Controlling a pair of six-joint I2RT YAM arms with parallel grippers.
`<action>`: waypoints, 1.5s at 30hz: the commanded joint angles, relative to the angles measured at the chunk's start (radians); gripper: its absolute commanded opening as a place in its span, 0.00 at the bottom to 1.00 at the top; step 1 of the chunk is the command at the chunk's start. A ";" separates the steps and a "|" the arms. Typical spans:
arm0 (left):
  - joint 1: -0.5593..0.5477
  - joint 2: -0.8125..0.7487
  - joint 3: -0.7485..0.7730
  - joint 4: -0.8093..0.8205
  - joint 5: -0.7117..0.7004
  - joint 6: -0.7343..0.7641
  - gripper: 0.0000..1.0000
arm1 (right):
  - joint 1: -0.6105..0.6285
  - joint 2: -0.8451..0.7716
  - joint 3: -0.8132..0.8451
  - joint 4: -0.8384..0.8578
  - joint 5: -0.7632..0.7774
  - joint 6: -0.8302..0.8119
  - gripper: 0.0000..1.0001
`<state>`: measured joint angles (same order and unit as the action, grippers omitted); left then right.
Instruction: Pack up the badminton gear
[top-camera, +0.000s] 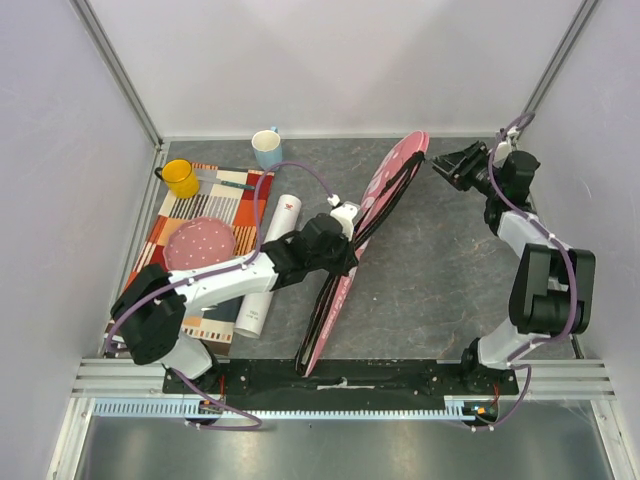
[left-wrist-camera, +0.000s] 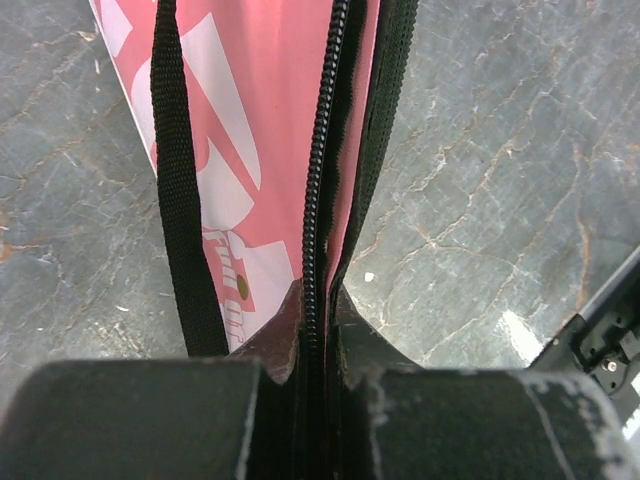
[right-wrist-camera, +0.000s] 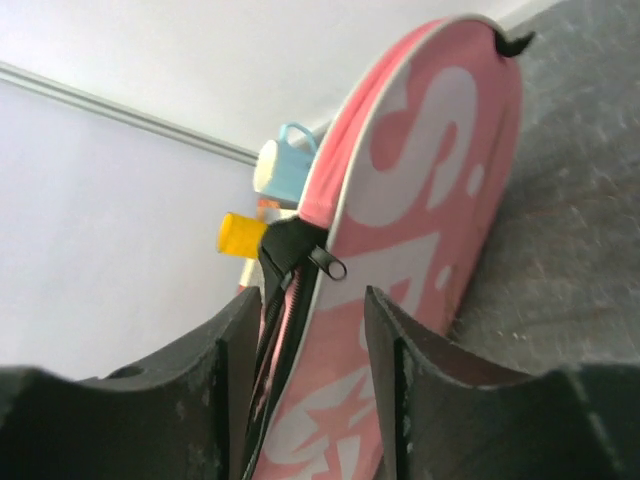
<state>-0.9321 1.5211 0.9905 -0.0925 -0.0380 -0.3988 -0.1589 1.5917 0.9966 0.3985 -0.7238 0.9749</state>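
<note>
**Bag** (top-camera: 392, 175) — pink with white lettering and a black zipper (left-wrist-camera: 320, 150) along the edge. It stands on its long edge on the tabletop (top-camera: 440, 290) and runs diagonally from bottom centre of the top view to the upper right. In the left wrist view a black strap (left-wrist-camera: 175, 150) runs down its side.

**Left hand** (top-camera: 347, 233) — centre of the top view, clenched on the bag's zippered edge about halfway along. The left wrist view shows both fingers pressed against the zipper teeth.

**Right hand** (top-camera: 452, 165) — upper right, just beside the bag's far end, fingers parted and holding nothing. In the right wrist view the zipper pull (right-wrist-camera: 330, 265) shows in the gap between them, apart from both.

**Tube** (top-camera: 268, 275) — white and long, lying left of centre along the mat's right edge. It is partly hidden under the left arm and lies outside the bag.

**Mat** (top-camera: 240, 200) — striped, at left, carrying a pink dotted plate (top-camera: 198, 242). The yellow mug (top-camera: 180, 178) is at its upper left corner. The blue mug (top-camera: 267, 148) is just beyond its top edge, near the back wall.
</note>
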 joint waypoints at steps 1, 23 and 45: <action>0.033 -0.048 -0.010 0.089 0.153 -0.087 0.02 | -0.010 0.117 -0.049 0.560 -0.137 0.304 0.54; 0.076 -0.065 -0.049 0.134 0.254 -0.130 0.02 | -0.010 0.349 -0.065 1.076 -0.163 0.631 0.26; 0.076 -0.036 -0.027 0.128 0.245 -0.141 0.02 | 0.013 0.214 -0.059 0.684 -0.157 0.369 0.00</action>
<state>-0.8547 1.4986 0.9360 -0.0132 0.1631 -0.4858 -0.1677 1.9224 0.9318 1.2606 -0.8783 1.5394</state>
